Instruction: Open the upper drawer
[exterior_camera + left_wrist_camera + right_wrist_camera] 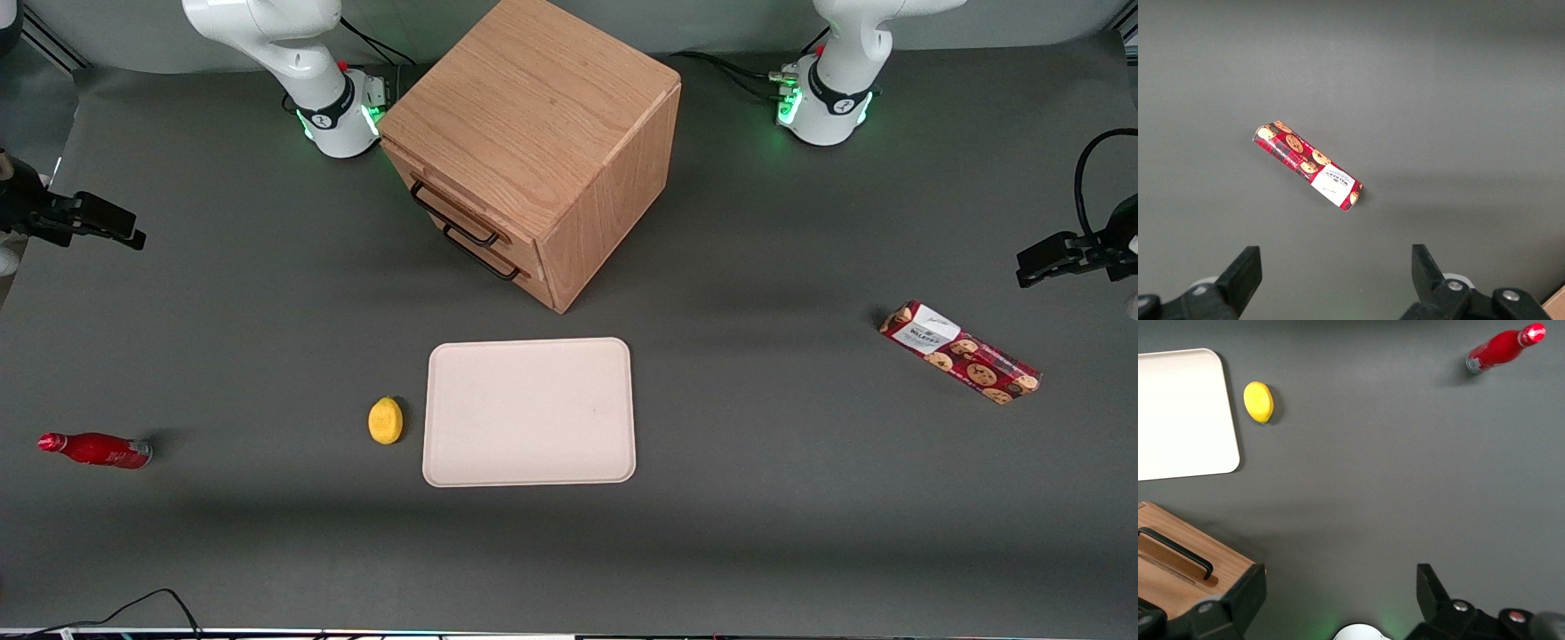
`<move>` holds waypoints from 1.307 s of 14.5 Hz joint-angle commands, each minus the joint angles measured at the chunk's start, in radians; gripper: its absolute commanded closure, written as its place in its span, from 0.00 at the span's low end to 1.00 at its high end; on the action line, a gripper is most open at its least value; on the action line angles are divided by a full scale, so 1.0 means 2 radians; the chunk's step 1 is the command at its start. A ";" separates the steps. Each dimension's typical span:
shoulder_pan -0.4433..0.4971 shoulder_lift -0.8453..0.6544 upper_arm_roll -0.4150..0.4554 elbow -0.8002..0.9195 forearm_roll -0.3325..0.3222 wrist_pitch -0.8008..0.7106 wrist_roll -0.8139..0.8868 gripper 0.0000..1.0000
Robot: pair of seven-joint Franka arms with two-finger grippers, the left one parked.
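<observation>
A dark grey mat (267, 320) covers the whole table, and we've got the oak cabinet (533, 142) standing between the two arm bases, angled so its drawer fronts face the working arm's end. That suits us: the upper drawer (449, 200), shut flush, shows its black bar handle (453, 216) just above the lower drawer's handle (481, 259).

Our gripper (1338, 600) hangs high over bare mat with its fingers spread wide, holding nothing, well apart from the handle.

Nearer the front camera are a cream tray (529, 412), a lemon (386, 420) just beside it, a red bottle (95, 450) standing upright, and a cookie box (959, 352) whose white label we can't read.
</observation>
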 commanded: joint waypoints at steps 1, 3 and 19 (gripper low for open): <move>0.029 0.003 0.004 0.013 0.001 -0.023 -0.009 0.00; 0.064 0.000 0.003 0.013 0.008 -0.027 -0.007 0.00; 0.293 0.030 -0.051 0.029 0.068 -0.034 -0.073 0.00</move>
